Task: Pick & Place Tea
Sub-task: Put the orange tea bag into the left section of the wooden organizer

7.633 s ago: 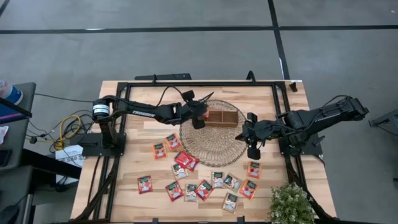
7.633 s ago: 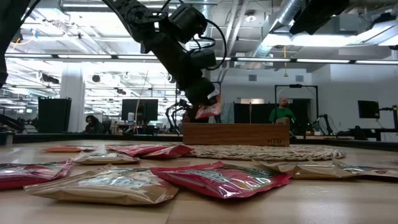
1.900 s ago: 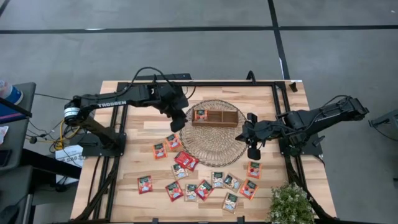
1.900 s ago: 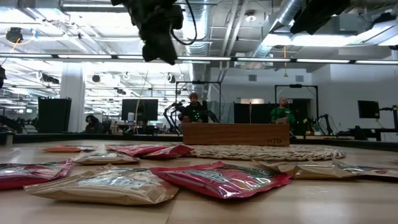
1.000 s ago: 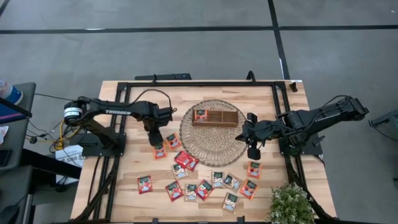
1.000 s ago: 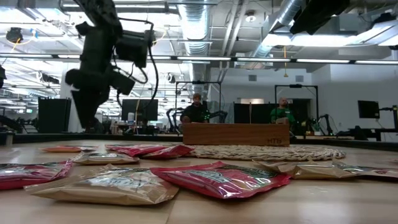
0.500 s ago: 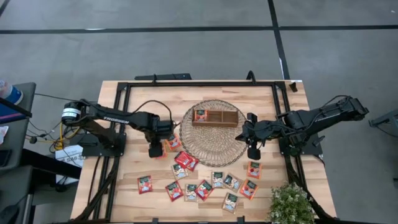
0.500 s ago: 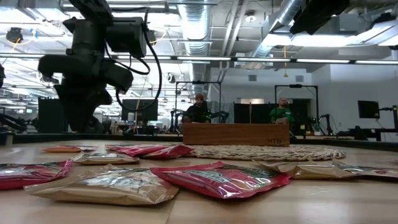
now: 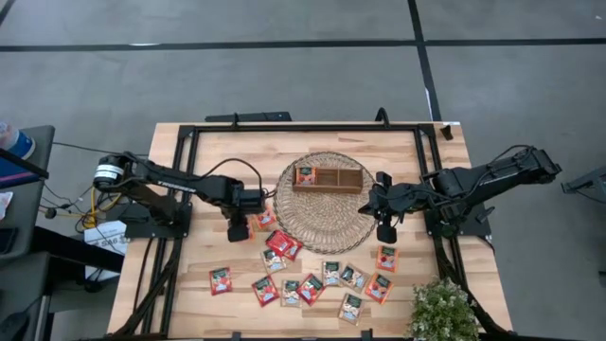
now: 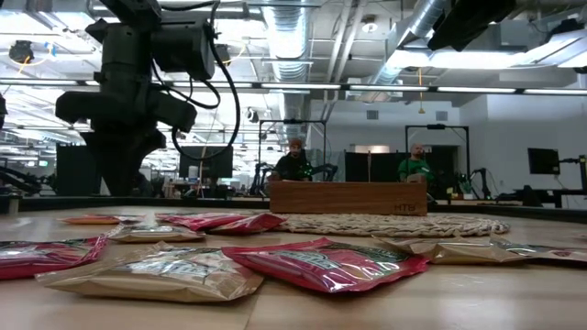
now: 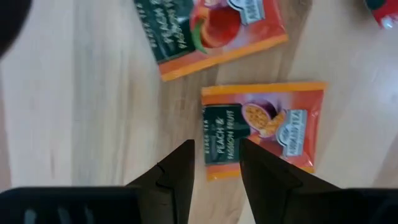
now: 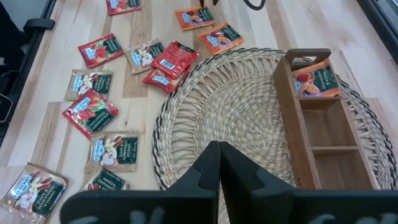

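The left gripper (image 11: 214, 163) hung with its jaws parted and empty, straddling the edge of an orange tea sachet (image 11: 264, 127) lying flat on the worktop (image 9: 208, 194) beside the wicker mat (image 9: 327, 223). The right gripper (image 12: 219, 155) waited over the mat, jaws closed on nothing. Another sachet (image 9: 305, 174) lay in the wooden tray (image 9: 331, 180).

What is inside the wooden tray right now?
One orange tea sachet lies in the end compartment of the wooden tray; the middle compartment is empty, and the third is partly cut off.
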Robot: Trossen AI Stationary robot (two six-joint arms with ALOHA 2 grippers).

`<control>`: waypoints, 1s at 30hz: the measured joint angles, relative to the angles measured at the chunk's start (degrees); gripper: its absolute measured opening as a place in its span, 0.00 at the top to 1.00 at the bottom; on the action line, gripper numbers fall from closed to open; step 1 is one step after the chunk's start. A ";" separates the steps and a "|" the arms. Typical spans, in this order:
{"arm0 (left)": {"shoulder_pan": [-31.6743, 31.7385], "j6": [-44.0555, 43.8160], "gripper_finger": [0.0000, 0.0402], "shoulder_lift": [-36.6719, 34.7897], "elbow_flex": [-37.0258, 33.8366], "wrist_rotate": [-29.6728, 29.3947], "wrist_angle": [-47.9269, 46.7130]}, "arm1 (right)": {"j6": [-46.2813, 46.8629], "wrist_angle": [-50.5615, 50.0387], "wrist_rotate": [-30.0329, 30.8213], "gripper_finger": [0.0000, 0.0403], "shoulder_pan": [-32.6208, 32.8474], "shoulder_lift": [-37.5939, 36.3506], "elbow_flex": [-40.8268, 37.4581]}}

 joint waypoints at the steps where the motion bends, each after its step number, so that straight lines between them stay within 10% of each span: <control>1: 0.02 -0.18 0.71 0.00 0.01 -0.09 -0.01 | -0.02 0.00 0.00 1.00 0.00 0.00 0.00; 30: 0.06 -3.79 0.73 7.06 -3.13 0.36 5.66 | 0.00 0.26 -0.04 1.00 0.00 0.02 0.01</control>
